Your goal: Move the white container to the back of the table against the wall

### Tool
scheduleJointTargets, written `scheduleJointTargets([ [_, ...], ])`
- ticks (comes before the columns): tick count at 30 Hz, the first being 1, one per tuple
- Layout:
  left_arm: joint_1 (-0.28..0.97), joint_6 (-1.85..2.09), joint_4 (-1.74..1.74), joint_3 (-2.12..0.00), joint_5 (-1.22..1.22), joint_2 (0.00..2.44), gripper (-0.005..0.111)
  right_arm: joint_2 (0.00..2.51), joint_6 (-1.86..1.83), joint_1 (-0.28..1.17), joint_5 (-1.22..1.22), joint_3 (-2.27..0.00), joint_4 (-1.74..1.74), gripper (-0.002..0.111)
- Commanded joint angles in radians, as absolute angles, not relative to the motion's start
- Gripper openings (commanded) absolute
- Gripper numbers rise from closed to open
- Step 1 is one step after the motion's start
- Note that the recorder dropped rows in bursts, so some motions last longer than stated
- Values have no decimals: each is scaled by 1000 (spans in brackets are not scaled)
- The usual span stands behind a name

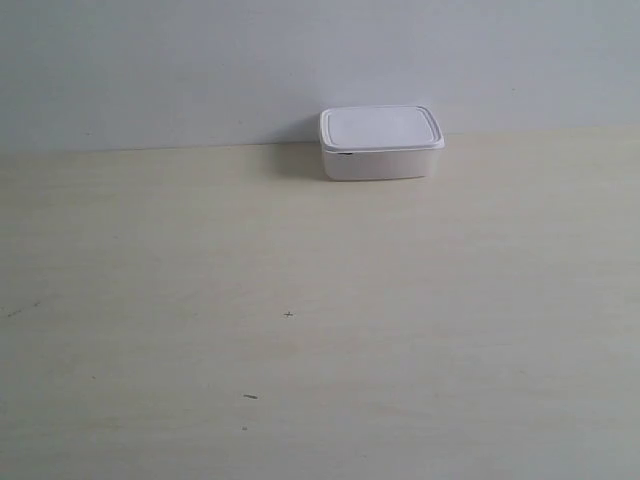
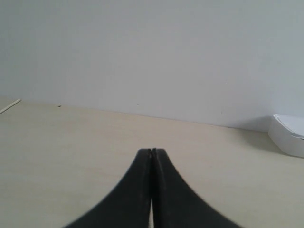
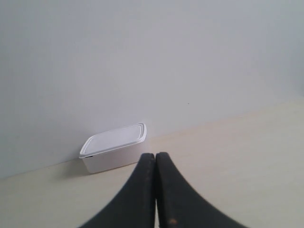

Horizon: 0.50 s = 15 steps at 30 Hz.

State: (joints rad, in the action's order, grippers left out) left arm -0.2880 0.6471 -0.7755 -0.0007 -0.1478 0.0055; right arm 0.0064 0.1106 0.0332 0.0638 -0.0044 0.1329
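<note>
White container [image 1: 380,145] sits at the far edge of the tabletop [image 1: 300,300], lid on, a little right of middle in the exterior view, its back side at the foot of the wall [image 1: 200,60]. By how it lies, I judge the move about done.

Left gripper [image 2: 152,153]: jaws pressed together, nothing between them. Right gripper [image 3: 155,156]: same, closed and empty. Both hang well short of the container.

Handling, my guess: thin stiff plastic, probably light, smooth walls that could slip. If it needs a nudge, I'd push flat on the near long wall, low down. For a lift, I'd grip across the body under the lid rim, not the lid itself, which may pop off.

Hard to tell:
- whether the back wall truly touches; that seam is hidden
- contents, as the lid is opaque
- a small dark mark under the lid rim
- left wrist view cuts the container to one corner
- neither arm shows in the exterior view
</note>
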Motion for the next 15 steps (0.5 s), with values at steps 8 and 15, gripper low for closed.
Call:
scheduleJointTargets([
  [8,-268,650,-777,0,-138,0,0,0,104,10,58,0,125,0],
  [15,-262,650,-777,0,-138,0,0,0,104,12,58,0,125,0],
])
